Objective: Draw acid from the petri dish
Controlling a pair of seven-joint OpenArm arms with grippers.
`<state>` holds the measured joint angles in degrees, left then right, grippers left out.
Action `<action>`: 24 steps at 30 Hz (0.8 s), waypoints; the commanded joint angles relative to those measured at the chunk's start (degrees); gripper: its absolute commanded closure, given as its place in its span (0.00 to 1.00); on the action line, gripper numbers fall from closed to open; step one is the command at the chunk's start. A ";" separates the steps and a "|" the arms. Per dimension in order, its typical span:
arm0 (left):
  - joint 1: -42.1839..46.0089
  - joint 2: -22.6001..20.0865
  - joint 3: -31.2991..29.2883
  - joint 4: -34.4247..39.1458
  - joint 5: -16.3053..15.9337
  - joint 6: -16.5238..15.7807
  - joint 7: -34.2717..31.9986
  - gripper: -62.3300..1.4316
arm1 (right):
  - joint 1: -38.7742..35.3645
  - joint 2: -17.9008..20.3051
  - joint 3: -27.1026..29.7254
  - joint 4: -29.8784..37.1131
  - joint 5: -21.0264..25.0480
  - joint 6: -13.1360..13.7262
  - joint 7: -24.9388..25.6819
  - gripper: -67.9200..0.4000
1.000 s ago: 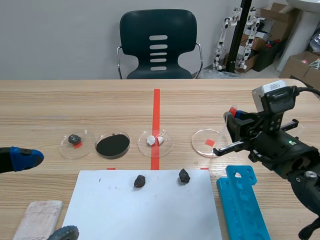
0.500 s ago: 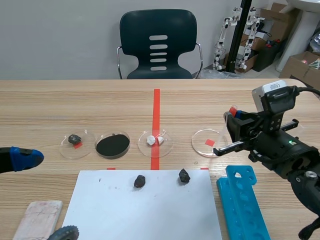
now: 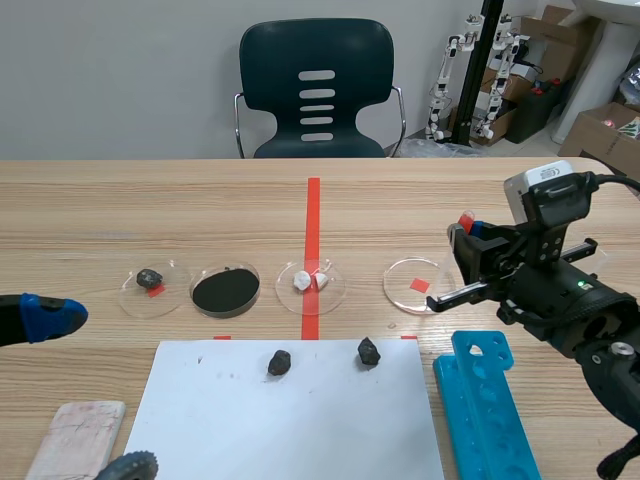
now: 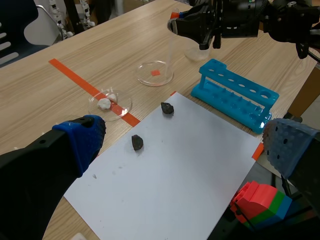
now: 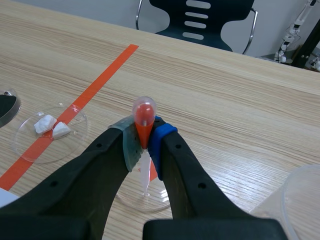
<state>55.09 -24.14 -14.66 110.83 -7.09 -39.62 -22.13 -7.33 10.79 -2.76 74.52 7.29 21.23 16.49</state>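
Fingers (image 5: pixel 102 167) on the right arm clamp one dropper (image 5: pixel 143 116); left fingers (image 4: pixel 79 141) apart; four dishes (image 3: pixel 391 287), two stones (image 3: pixel 279 362).

Black arms (image 3: pixel 572 312), blue dotted pads (image 4: pixel 83 136), white camera (image 3: pixel 541 183)

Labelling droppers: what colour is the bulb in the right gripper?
Orange-red bulb, best seen in the right wrist view.

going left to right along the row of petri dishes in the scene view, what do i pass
dish with a dark lump → dish of black powder → dish with white pieces → clear dish → right gripper holding the dropper
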 commanded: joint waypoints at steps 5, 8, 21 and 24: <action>0.26 -0.20 0.39 0.90 -0.76 -0.22 -0.94 0.00 | 1.14 0.00 0.07 0.79 0.48 -0.20 1.01 0.98; 0.26 -0.20 0.39 0.90 -0.76 -0.22 -0.94 0.00 | 1.14 0.00 0.07 0.79 0.48 -0.20 1.01 0.97; 0.26 -0.20 0.39 0.90 -0.76 -0.22 -0.94 0.00 | 1.14 0.00 0.07 0.79 0.48 -0.20 1.01 0.94; 0.26 -0.20 0.39 0.90 -0.76 -0.22 -0.94 0.00 | 1.14 0.00 0.07 0.79 0.48 -0.20 1.01 0.94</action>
<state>55.09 -24.14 -14.66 110.83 -7.09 -39.62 -22.13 -7.33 10.79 -2.76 74.52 7.29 21.23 16.49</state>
